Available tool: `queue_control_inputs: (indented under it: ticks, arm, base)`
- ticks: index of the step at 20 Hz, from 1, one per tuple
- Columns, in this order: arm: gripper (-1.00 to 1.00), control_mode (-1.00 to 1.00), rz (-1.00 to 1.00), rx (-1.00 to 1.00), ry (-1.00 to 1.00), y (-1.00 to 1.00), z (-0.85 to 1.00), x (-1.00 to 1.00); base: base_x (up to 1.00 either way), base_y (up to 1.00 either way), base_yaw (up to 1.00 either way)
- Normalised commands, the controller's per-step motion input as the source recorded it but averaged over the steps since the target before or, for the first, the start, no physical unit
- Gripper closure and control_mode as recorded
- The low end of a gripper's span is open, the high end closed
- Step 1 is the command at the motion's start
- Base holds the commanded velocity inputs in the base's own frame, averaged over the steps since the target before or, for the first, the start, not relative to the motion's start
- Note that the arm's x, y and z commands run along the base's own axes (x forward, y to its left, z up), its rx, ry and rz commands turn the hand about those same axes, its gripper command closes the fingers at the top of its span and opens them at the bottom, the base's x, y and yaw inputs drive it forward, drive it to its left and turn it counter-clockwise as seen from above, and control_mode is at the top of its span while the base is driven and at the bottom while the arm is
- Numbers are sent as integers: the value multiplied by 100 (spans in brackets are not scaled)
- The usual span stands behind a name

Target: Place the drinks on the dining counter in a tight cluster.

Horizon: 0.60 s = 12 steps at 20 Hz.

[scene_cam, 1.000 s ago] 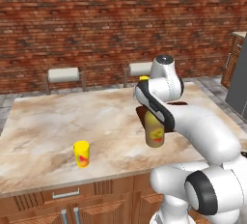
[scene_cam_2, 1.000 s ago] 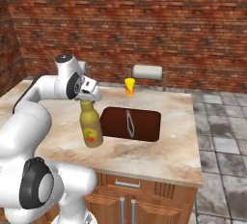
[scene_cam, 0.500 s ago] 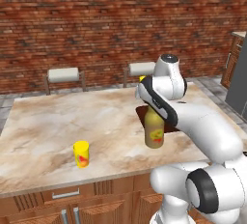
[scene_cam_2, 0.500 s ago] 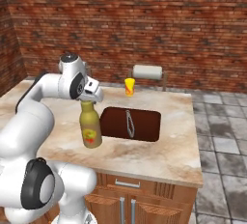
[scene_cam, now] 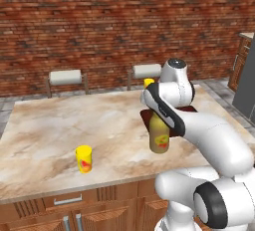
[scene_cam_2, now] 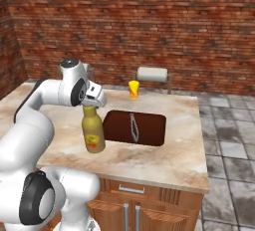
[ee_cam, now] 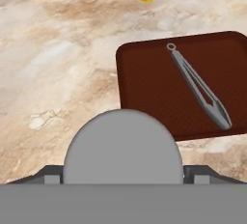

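On the dining counter (scene_cam: 60, 125), a beige marble island with brown wooden cabinet fronts, the nearest thing in the left base view is a small yellow cup (scene_cam: 83, 159) with red marks, standing upright close to the near edge and well to the left of the arm.

Farther in and to the right stands the tall olive-yellow bottle (scene_cam_2: 93, 134), upright on the marble with its red-yellow label facing the near side. It sits just left of the dark red-brown tray, not on it. The gripper (scene_cam_2: 93, 100) hangs directly over the bottle's top, its jaws spread wide to either side of the grey cap (ee_cam: 123, 146); in the hand view the cap bulks large at the bottom between the two dark finger tips (ee_cam: 48, 174), and the tips stand off from its sides rather than pressing on it. The bottle's weight rests on the counter.

On the tray lies a pair of grey metal tongs (ee_cam: 198, 85), running from its far edge toward the near right corner.

Beyond the tray, near the far edge of the counter, a second yellow cup (scene_cam_2: 133, 89) with red marks stands upright. Behind the counter, two stools with pale cushions (scene_cam: 64, 77) face a red brick wall (scene_cam: 99, 21).
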Motion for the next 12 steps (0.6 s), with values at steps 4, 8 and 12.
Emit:
queue_control_inputs:
  ticks: [4, 8, 12]
  arm:
    - [-100, -100, 0, 0, -1, -1, 2, 0]
    - [-100, -100, 3, 0, -3, 0, 13, 0]
    - [-100, -100, 0, 0, -2, -6, 14, -2]
  base:
    - [0, 0, 0]
    - [0, 0, 0]
    - [0, 0, 0]
